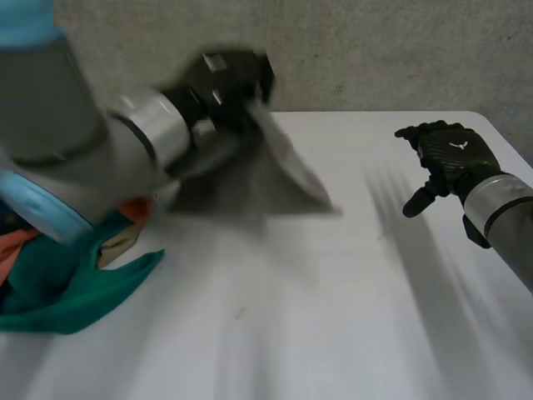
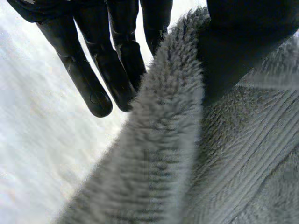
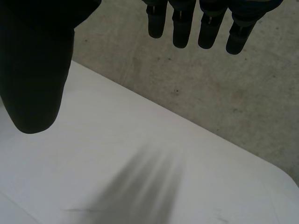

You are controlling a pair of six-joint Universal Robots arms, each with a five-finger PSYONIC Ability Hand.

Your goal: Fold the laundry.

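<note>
A grey towel (image 1: pixel 283 171) is pinched by the left robot hand (image 1: pixel 237 75) over the white bench (image 1: pixel 333 317), while the right robot hand (image 1: pixel 445 154) is held released, grasping nothing.

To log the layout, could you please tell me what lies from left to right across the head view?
Teal cloth → grey towel → right hand.
</note>
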